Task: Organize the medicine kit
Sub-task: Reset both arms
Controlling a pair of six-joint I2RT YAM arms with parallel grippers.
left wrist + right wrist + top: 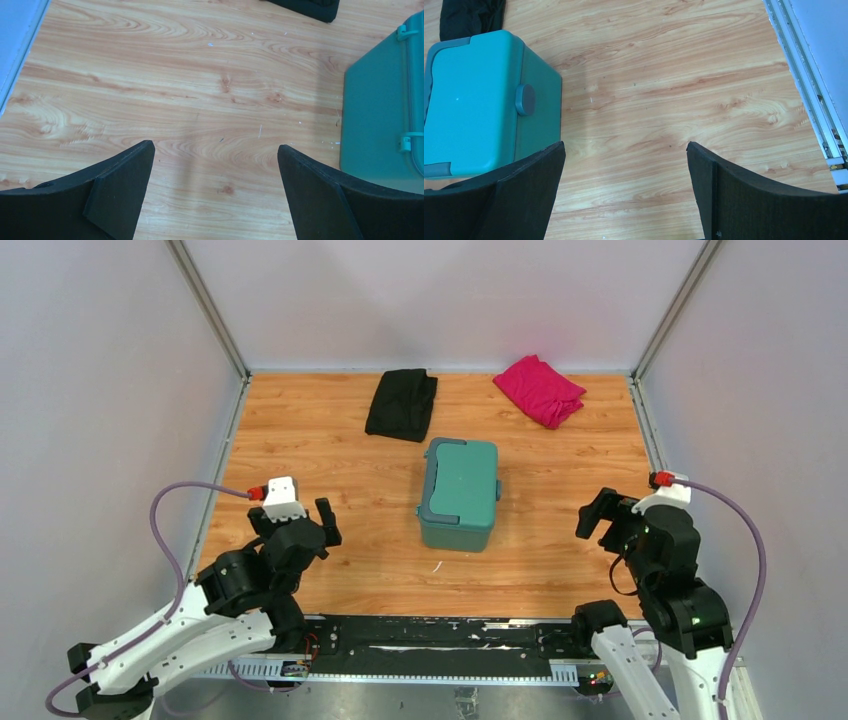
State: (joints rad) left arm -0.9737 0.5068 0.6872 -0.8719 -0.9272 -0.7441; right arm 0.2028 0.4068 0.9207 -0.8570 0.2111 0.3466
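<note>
Closed medicine kit sits between two idle arms

Left of the teal medicine kit (pixel 459 494), the left gripper (pixel 300 521) hangs with fingers spread, holding nothing; behind the kit lie a folded black cloth (pixel 402 404) and a crumpled pink cloth (pixel 540 389); to its right the right gripper (pixel 606 514) is likewise spread and bare. With the lid down and contents hidden, this fits either a kit awaiting sorting or one packed and shut.

The light is bright and even, coming from above; shadows are soft and pale, like the faint grey band on the wooden table (pixel 200 100) between the left gripper's (pixel 215 165) fingers. The pictures look sharp; nothing shines hard.
</note>
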